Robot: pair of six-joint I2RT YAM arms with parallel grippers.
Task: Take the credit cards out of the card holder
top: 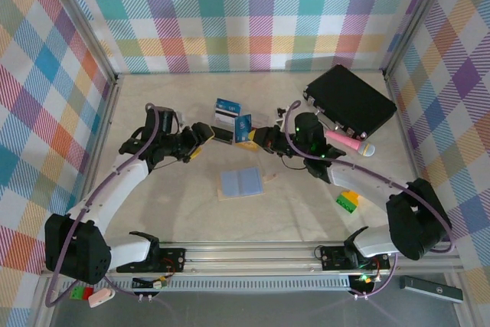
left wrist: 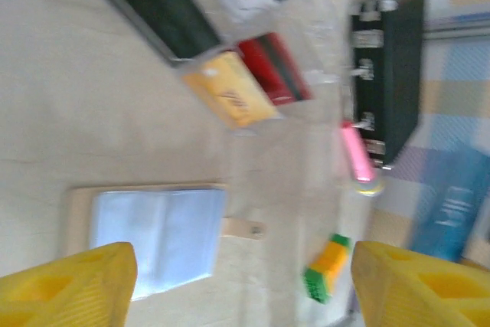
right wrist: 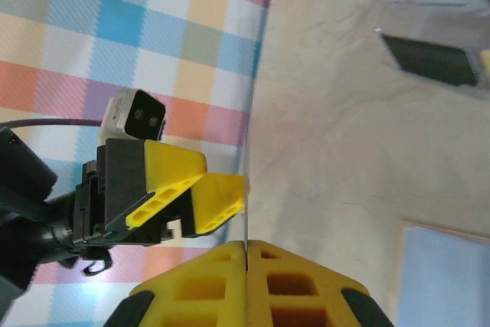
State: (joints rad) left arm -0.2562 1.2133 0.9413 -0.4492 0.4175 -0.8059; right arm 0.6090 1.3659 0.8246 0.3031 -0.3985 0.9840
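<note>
The right gripper (right wrist: 246, 252) has its yellow fingers pressed together on a blue card (top: 243, 129). Its wrist view catches the card as a thin edge rising from the seam. The overhead view gives the card's blue face, standing on edge. The left gripper (top: 204, 134) faces it from just beside, fingers (left wrist: 76, 285) spread wide and holding nothing. Nearer the bases, between the arms, a light-blue cloth (top: 241, 182) lies folded and flat on a pale wooden board (top: 269, 179). Its long axis runs left to right, and its fold runs away from the arms. The blurred left wrist view shows a yellow-gold card (left wrist: 230, 96) in the clear tray (left wrist: 318, 40). Overhead, a white card with a dark stripe (top: 224, 119) shows there too.
</note>
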